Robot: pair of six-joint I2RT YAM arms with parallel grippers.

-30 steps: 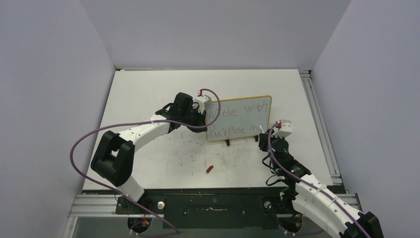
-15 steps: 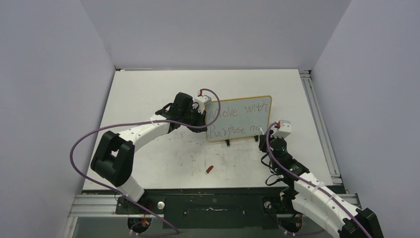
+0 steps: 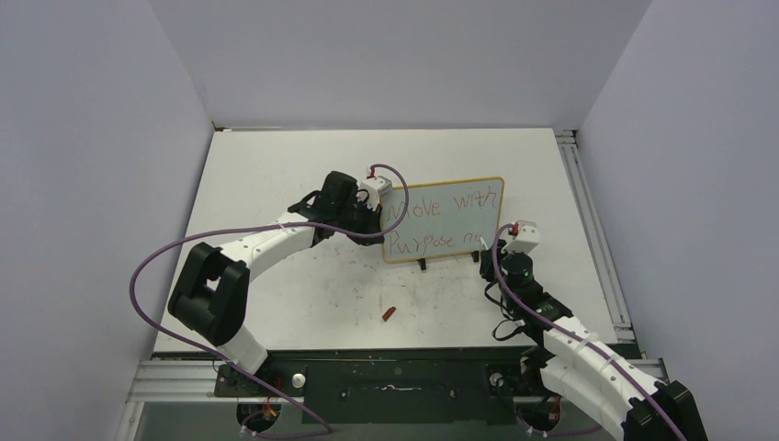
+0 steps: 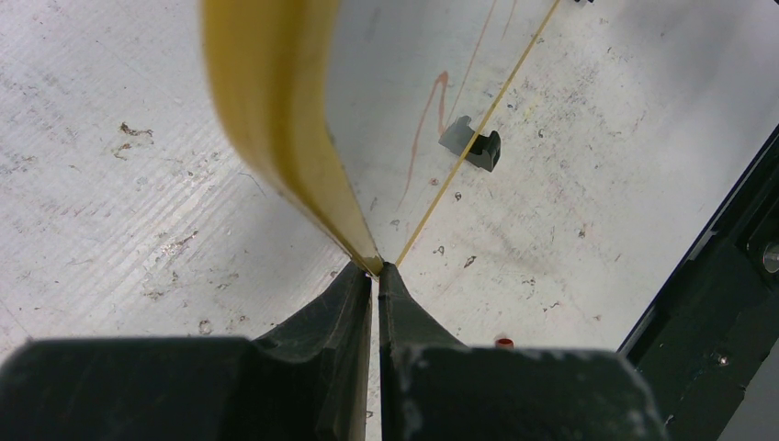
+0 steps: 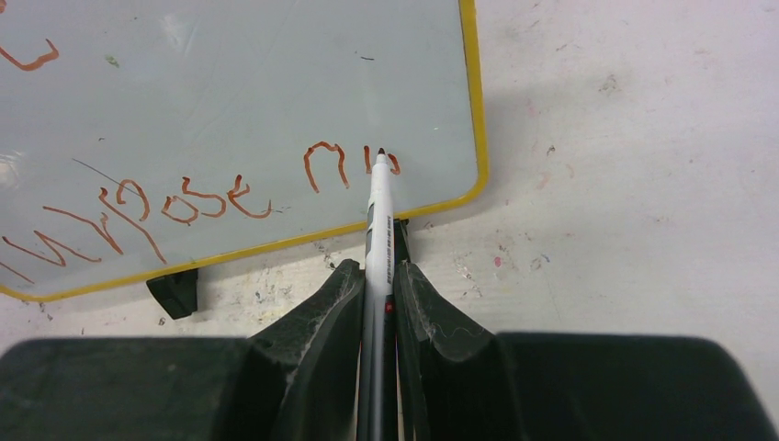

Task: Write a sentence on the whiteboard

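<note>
**Desk:** What sits around the board, from your side outward?

**Me:** Nearest me on the scuffed table (image 3: pixel 303 308) I see 1 small red piece (image 3: pixel 389 313), in front of the whiteboard (image 3: pixel 455 216) and apart from it. A purple cable (image 3: pixel 145 276) loops off the left arm (image 3: pixel 266 243). The board stands right of the table's middle on 2 black feet (image 3: pixel 423 265). Pale walls (image 3: pixel 386 64) close the far side.

**Desk:** Anything blocking your view?

**Me:** From above, the right arm (image 3: pixel 570 344) covers the board's lower right corner. The left arm's wrist hides the left edge and cuts into the first letter.

**Desk:** What do the wrist cameras add?

**Me:** The top view gives me the sentence (image 3: pixel 443 204) in 2 lines: "Move with" above, "Purpose" and a started word below. The right wrist shows most of line 2, with an "n" and a short stroke after it. The left wrist sees the board almost edge-on: the yellow frame (image 4: pixel 276 119), a few reddish strokes and 1 foot.

**Desk:** And the fingers?

**Me:** The right gripper (image 5: pixel 377 274) is clamped on a marker (image 5: pixel 378 220). Its dark tip touches the board face at that last stroke. The left gripper (image 4: pixel 378 277) is pinched tight on the frame's left edge, with the fingers almost meeting.
</note>
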